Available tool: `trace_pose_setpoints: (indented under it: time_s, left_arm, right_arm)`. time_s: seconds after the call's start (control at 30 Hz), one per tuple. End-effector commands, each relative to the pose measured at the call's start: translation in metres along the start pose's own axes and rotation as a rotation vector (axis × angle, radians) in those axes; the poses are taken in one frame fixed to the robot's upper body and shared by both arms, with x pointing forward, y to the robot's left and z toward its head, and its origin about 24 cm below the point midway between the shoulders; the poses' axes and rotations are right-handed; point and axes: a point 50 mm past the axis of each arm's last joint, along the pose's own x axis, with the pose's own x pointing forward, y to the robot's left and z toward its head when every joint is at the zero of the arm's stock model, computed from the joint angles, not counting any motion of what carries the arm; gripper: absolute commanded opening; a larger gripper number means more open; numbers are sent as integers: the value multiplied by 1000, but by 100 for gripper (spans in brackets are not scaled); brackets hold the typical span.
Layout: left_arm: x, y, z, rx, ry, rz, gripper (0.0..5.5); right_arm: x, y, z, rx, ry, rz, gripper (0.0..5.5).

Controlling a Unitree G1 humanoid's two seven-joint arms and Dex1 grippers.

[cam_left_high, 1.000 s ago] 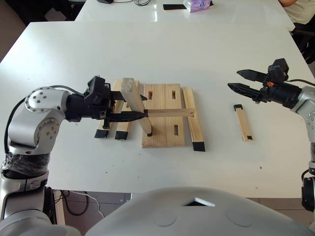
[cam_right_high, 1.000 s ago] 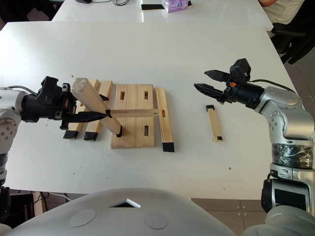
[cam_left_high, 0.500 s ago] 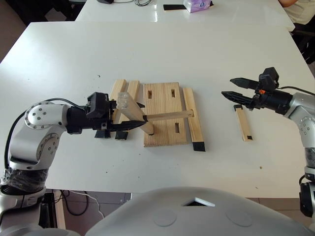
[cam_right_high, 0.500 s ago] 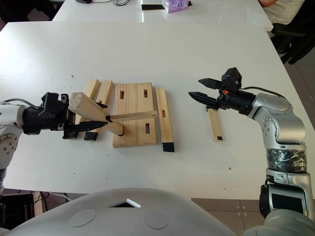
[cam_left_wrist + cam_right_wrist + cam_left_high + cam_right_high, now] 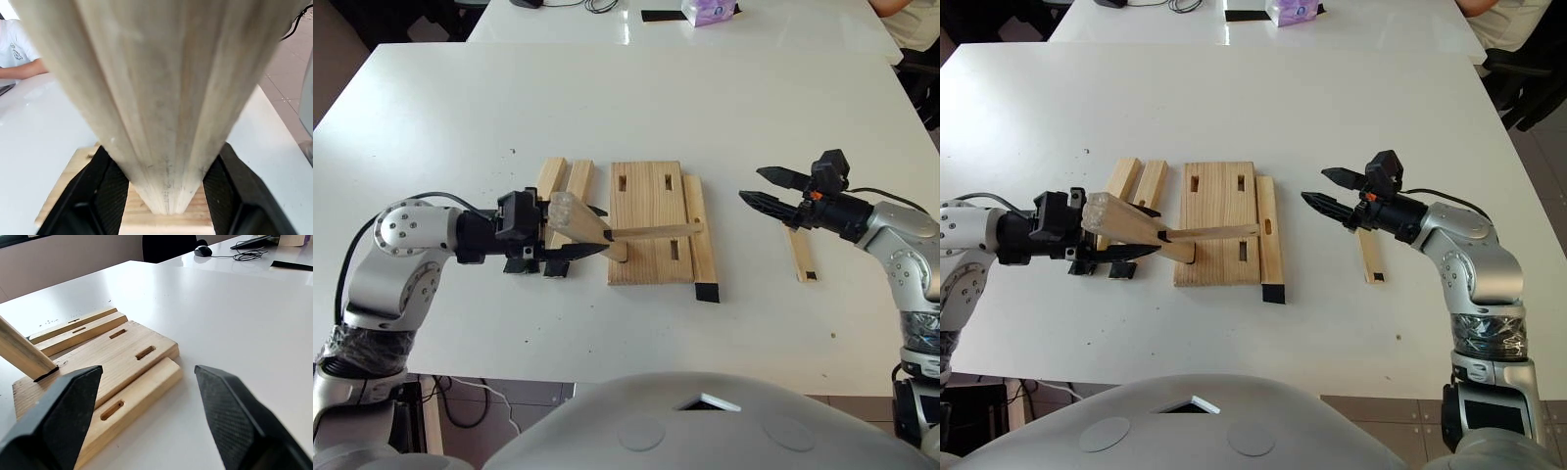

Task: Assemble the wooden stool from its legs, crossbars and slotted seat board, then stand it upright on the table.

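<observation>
Left gripper: my left gripper [image 5: 595, 230] is reaching in from the left over the white table [image 5: 607, 98]. Its black fingers are clamping the sides of a pale square wooden leg [image 5: 573, 213], closed only as far as the wood allows.

Spare legs: two more pale wooden legs [image 5: 550, 178] are lying side by side, just left of the board. They are waiting within easy reach of this arm, I judge.

Held leg: I am holding it tilted, top end toward me, foot resting on the near left part of the board. I judge I am steering the foot into a slot; I cannot tell whether it is seated.

Crossbar: a thin wooden crossbar [image 5: 656, 232] is sticking out of the held leg and running rightward above the board.

Seat board: the flat rectangular wooden seat board [image 5: 651, 201] is lying on the table, slots facing up so legs can enter from above.

Fourth leg: a slotted wooden leg with a black end [image 5: 702, 250] is lying against the board's right edge, beneath the crossbar's free tip.

Right gripper: my right gripper [image 5: 751, 185] is hovering near the board's right side, fingers spread wide and holding nothing. It is probably standing by to steady the crossbar.

Loose bar: a short dark-tipped wooden bar [image 5: 800, 257] is lying apart on the right.
</observation>
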Motion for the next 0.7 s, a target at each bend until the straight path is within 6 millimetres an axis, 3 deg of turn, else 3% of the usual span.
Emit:
trace_pose_setpoints:
  time_s: [0.03, 0.17, 0.27, 0.3, 0.53, 0.7]
  left_arm:
    - [-10, 5, -21, -110, 174, -7, 203]
    - [-10, 23, -1, -72, 113, 29, 203]
    - [-5, 24, 10, -66, 81, 16, 203]
    - [-3, 24, 12, -66, 75, 10, 240]
    - [1, 18, 17, -62, 70, 15, 357]
    - [-8, 18, 24, -20, 94, 56, 398]
  right_arm:
    - [0, 5, -5, 37, -16, -18, 349]
    - [2, 11, -10, 55, -28, -27, 349]
    - [2, 12, -11, 61, -34, -38, 349]
    - [2, 12, -11, 63, -37, -42, 349]
    - [1, 11, -12, 74, -45, -63, 349]
    - [-3, 10, -13, 76, -42, -76, 349]
